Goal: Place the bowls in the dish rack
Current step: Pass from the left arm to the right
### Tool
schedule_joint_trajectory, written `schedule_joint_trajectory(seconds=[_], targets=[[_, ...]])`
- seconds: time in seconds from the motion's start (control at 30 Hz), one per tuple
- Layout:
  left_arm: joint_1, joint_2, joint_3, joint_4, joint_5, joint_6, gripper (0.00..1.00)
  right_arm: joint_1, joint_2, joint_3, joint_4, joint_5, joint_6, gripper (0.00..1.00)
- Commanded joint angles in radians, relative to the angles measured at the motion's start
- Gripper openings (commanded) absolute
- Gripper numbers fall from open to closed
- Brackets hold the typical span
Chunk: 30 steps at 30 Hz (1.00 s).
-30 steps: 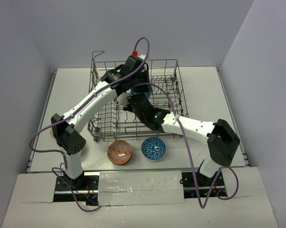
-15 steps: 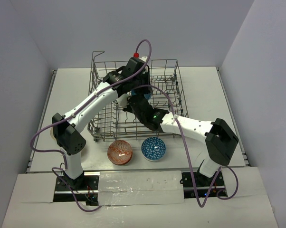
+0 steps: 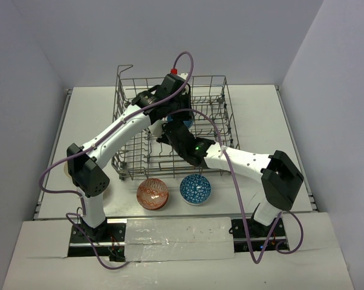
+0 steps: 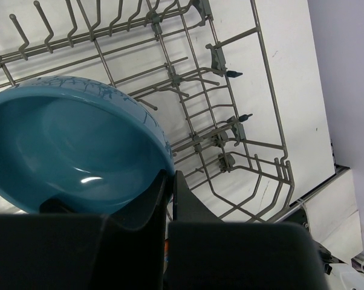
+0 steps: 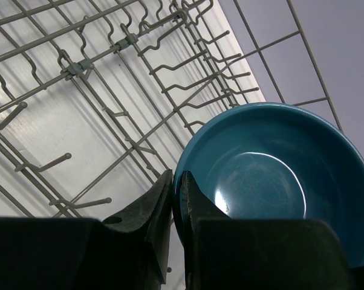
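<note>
Over dish rack (image 3: 222, 115), teal bowl (image 4: 73, 145), left fingers (image 4: 147, 202), right fingers (image 5: 154, 208) pinching rim

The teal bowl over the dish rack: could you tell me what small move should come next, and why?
Probably open the left gripper: both it and the right gripper pinch the rim of the teal bowl above the dish rack, so one must release.

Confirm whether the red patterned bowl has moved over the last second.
No. The red patterned bowl sits in the same spot before the near rim of the dish rack.
</note>
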Motion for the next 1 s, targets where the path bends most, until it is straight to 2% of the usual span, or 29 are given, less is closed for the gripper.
schedule_joint_trajectory(seconds=[0.0, 0.17, 0.63, 0.8, 0.97], targets=[[-0.004, 0.003, -0.011, -0.039, -0.036, -0.006, 0.00, -0.035, -0.036, 0.042, 0.034, 0.069, 0.033, 0.00], [-0.006, 0.004, -0.003, -0.045, -0.036, -0.007, 0.04, -0.037, -0.034, 0.048, 0.023, 0.061, 0.036, 0.00], [-0.006, 0.007, -0.012, -0.034, -0.036, -0.013, 0.29, -0.035, -0.039, 0.045, 0.020, 0.046, 0.039, 0.00], [-0.006, 0.007, -0.009, -0.034, -0.036, -0.013, 0.31, -0.035, -0.034, 0.048, 0.018, 0.042, 0.041, 0.00], [-0.004, 0.011, -0.011, -0.034, -0.036, -0.012, 0.28, -0.035, -0.034, 0.046, 0.017, 0.042, 0.039, 0.00]])
